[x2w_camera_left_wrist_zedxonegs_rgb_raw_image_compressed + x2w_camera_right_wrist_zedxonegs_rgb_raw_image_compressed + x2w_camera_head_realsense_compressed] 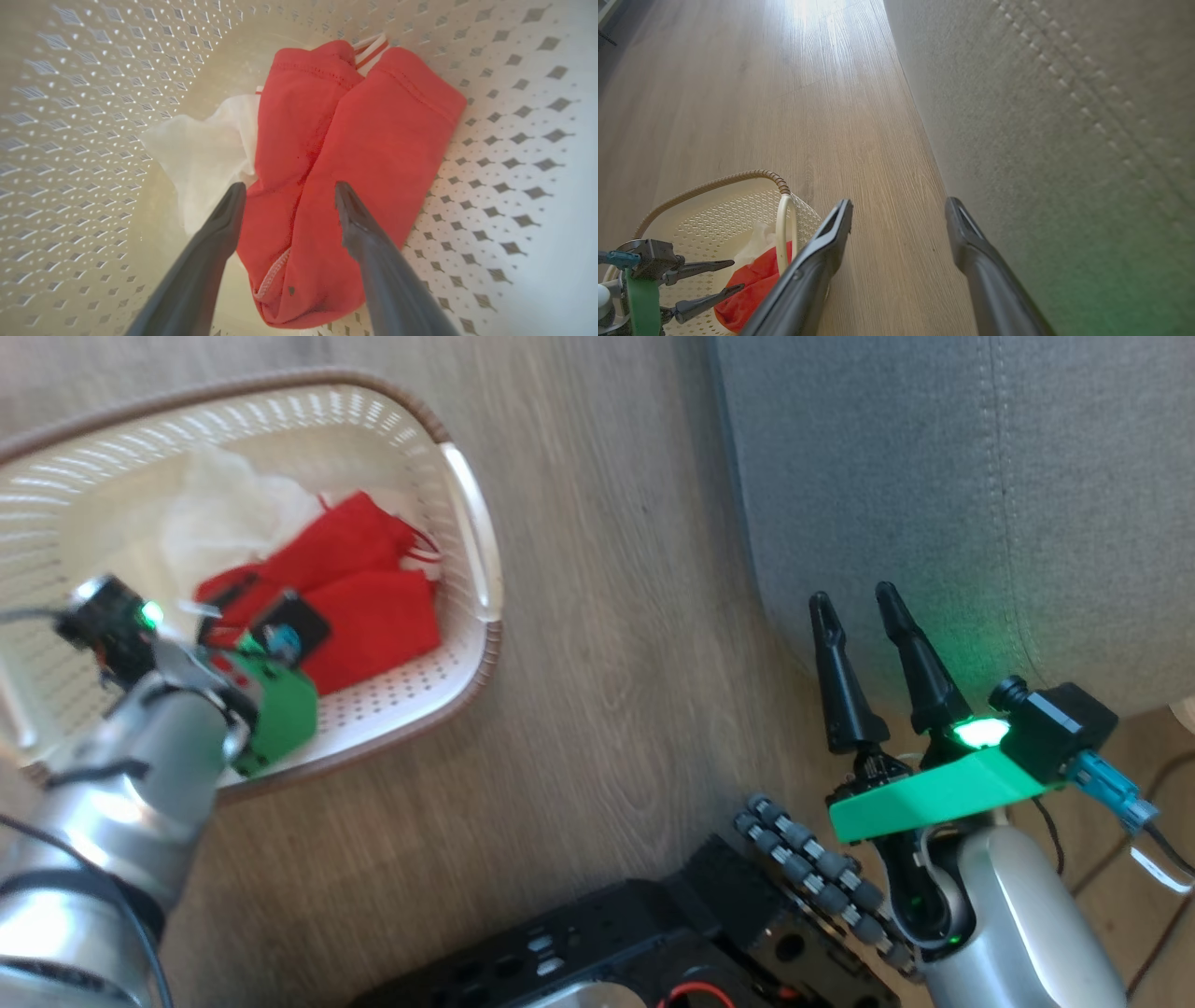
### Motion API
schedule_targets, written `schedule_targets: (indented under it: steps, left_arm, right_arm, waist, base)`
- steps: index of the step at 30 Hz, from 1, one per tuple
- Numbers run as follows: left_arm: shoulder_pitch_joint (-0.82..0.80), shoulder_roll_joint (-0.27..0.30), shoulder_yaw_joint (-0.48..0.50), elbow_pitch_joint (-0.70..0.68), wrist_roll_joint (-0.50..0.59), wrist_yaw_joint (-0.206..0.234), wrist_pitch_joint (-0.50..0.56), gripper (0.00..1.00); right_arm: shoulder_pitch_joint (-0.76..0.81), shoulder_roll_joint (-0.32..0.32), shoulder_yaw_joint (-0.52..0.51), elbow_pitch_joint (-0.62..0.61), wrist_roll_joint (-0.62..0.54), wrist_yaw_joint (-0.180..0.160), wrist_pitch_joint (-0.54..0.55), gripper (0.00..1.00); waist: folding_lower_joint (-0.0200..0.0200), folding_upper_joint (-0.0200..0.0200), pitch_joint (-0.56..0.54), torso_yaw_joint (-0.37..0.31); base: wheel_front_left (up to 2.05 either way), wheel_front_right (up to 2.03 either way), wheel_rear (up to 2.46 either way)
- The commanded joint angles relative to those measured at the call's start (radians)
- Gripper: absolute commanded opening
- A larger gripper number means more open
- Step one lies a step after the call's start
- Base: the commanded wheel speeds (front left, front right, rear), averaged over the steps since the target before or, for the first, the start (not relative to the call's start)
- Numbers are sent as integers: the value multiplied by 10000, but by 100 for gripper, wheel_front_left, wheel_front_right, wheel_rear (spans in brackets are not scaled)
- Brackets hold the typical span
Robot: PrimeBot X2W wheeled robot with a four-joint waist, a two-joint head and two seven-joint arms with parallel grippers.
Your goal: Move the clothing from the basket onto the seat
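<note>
Inside the basket (467, 523), the clothing (327, 163) lies bunched; your left gripper (289, 186) hangs spread over it, empty, perhaps not touching. Grasping looks next: lower, pinch red fabric. Beyond the basket, your right gripper (852, 595) stands spread beside the seat (934, 476).

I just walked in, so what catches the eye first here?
The bright red clothing lies in the cream basket on the wooden floor, at the head view's left. The open left gripper hangs over it, while the open right gripper hovers by the grey seat on the right.
</note>
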Motion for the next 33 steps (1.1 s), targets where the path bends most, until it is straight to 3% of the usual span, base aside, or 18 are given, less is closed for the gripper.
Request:
schedule_targets:
  steps: [1,5,14,16,21,26,27,28,29,33]
  left_arm:
    - [-202,387,133,134,78,112,5,100]
    - [-1068,485,-47,997,240,240,410,100]
    - [-1664,649,-217,1427,264,515,1360,100]
    - [-1730,654,-172,1463,155,446,1596,100]
    - [-1639,643,-174,1522,-94,-254,2847,100]
    - [-1674,665,-287,1533,-208,-501,3263,100]
    - [-1682,661,-299,1534,-238,-520,3275,49]
    - [-1684,654,-321,1535,-262,-546,3279,14]
    - [-1684,649,-349,1536,-284,-578,3266,0]
    - [-1735,717,-415,1538,-380,-637,3111,0]
  right_arm:
    - [139,-48,271,-301,156,-4,-65,100]
    - [187,-48,381,-392,276,-4,-65,100]
    - [577,-47,618,-653,668,-4,-65,100]
    - [666,-47,724,-750,664,-4,-65,100]
    - [872,-47,832,-949,685,-4,-65,100]
    - [892,-47,776,-1038,667,-4,-65,100]
    - [866,-47,762,-1037,651,-4,-65,100]
    - [831,-47,745,-1039,636,-4,-65,100]
    - [795,-47,725,-1043,627,-4,-65,100]
    - [653,-47,657,-1069,590,-4,-65,100]
  waist:
    - [-1,0,593,-503]
    - [-1,0,929,-603]
    - [-1,0,1269,-675]
    - [-1,0,1322,-686]
    - [-1,0,1409,-671]
    - [-1,0,1505,-616]
    - [-1,0,1517,-600]
    - [-1,0,1526,-583]
    - [-1,0,1530,-568]
    - [-1,0,1541,-532]
  base:
    - [0,0,0]
    - [0,0,0]
    - [0,0,0]
    - [0,0,0]
    - [0,0,0]
    - [0,0,0]
    - [0,0,0]
    - [0,0,0]
    - [0,0,0]
    - [0,0,0]
